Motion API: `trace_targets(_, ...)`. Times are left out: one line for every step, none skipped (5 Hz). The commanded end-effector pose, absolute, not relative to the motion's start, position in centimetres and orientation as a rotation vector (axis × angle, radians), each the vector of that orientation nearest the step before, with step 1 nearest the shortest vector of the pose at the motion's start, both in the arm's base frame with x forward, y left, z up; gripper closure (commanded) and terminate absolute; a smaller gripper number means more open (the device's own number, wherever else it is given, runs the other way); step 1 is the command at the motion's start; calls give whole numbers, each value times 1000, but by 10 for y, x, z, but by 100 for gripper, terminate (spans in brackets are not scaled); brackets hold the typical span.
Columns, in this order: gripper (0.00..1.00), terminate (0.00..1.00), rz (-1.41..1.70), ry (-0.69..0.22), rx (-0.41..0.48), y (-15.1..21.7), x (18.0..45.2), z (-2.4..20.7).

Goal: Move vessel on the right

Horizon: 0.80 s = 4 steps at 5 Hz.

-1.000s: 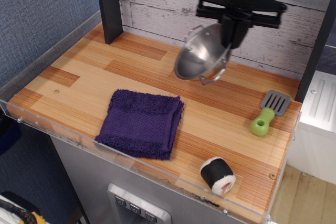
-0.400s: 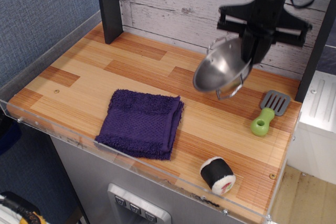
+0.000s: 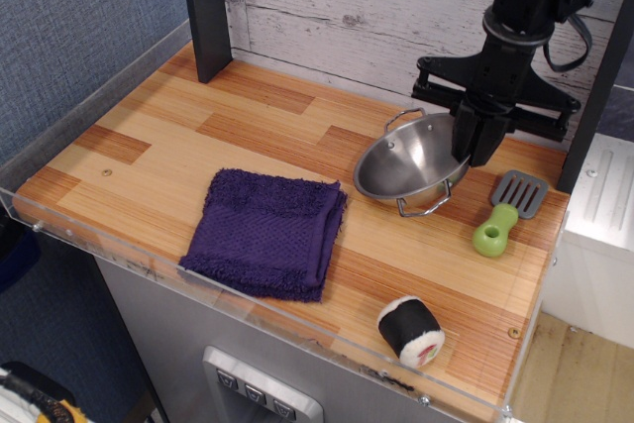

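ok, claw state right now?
Claw: shut on the far rim of the steel vessel, which sits on the counter.

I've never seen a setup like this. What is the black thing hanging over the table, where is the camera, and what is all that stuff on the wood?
The black thing is a robot arm, and its claw end, the gripper, is what grasps things. One camera looks down at the wooden table from the front and above. The gripper reaches down to the right rim of a shiny steel vessel with wire handles, which sits low at the table; it appears to pinch that rim. Also on the table: a folded purple towel, a small spatula with a green handle, and a toy sushi roll.
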<state>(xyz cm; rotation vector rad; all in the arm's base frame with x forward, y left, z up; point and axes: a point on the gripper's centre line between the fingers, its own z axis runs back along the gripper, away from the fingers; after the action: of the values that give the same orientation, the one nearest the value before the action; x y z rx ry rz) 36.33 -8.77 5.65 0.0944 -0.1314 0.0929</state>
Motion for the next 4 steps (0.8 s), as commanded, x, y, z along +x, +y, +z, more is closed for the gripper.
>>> trace_targets(100,0,54,-116,98,-78,366,55)
trace_targets(0,0,51,-91,114,-76,366,52)
trace_targets(0,0,53,-92,114,-74,366,54)
trace_targets(0,0,54,-104,121,-74,365,56)
